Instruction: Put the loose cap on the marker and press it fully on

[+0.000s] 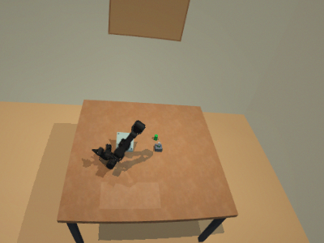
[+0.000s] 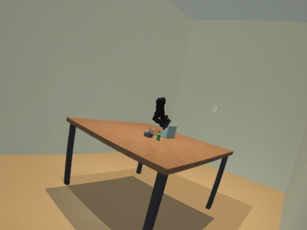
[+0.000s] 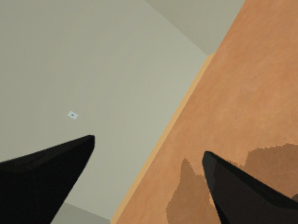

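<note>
The marker (image 1: pixel 159 143) (image 2: pixel 150 129) stands upright in the dark grey holder block (image 1: pixel 158 150) (image 2: pixel 148 135), its pale upper end showing. The green cap (image 1: pixel 155 137) (image 2: pixel 158 137) stands on the table beside the block, apart from it. My gripper (image 1: pixel 100 148) (image 3: pixel 149 148) is open, with nothing between its fingers. It is above the table at the arm's left side in the top view, well away from the cap and marker. The wrist view shows neither cap nor marker. In the exterior view the fingers are too small to make out clearly.
A pale blue block (image 1: pixel 120 137) (image 2: pixel 172 132) with a sloping side lies under the arm, partly hidden by it in the top view. The table edge (image 3: pixel 167 129) and wall show in the wrist view. A lighter rectangle (image 1: pixel 130 195) marks the table's front.
</note>
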Controlling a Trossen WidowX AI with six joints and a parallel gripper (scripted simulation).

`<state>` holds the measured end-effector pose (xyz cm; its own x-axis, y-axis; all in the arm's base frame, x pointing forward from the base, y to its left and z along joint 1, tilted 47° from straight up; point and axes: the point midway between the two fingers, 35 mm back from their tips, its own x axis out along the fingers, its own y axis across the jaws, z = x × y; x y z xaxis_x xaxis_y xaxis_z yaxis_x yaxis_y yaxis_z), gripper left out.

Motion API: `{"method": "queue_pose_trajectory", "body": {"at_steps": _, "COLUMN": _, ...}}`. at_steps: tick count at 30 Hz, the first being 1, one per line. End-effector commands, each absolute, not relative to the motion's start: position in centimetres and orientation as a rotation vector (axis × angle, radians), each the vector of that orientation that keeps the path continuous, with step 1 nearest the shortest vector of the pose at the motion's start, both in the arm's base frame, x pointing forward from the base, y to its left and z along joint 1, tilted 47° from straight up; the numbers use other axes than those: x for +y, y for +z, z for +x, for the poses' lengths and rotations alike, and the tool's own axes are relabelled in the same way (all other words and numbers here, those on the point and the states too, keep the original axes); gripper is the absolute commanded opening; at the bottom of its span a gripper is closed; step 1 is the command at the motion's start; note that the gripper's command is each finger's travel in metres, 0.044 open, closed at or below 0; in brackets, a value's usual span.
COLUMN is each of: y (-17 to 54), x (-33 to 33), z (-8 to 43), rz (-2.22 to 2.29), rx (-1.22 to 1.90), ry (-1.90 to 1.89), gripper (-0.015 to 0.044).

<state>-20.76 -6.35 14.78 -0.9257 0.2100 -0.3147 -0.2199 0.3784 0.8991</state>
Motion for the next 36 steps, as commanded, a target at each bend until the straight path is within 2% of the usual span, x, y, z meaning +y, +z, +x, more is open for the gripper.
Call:
{"method": "queue_pose_trajectory", "body": {"at_steps": 1, "y": 14.8, "x": -6.4, "z": -20.8, "rz": -0.012, "rx": 2.265, "ry": 1.567, "gripper": 0.0374}}
{"method": "queue_pose_trajectory", "body": {"at_steps": 6, "y": 15.5, "x": -8.2, "z": -20.6, "rz": -0.118, "rx": 2.244, "ry": 1.666, "gripper": 0.0255}}
{"method": "queue_pose_trajectory", "body": {"at_steps": 21, "y": 20.2, "x": -18.7, "z": -16.3, "rz": -0.734, "rx": 2.098, "ry": 2.225, "gripper": 0.0255}}
{"method": "queue_pose_trajectory", "body": {"at_steps": 30, "y": 23.4, "x": -24.1, "z": -10.8, "rz": -1.116, "rx": 1.956, "ry": 2.586, "gripper": 0.0255}}
{"method": "queue_pose_trajectory", "body": {"at_steps": 36, "y": 25.9, "x": -27.1, "z": -5.4, "rz": -1.407, "rx": 1.823, "ry": 2.86, "gripper": 0.0255}}
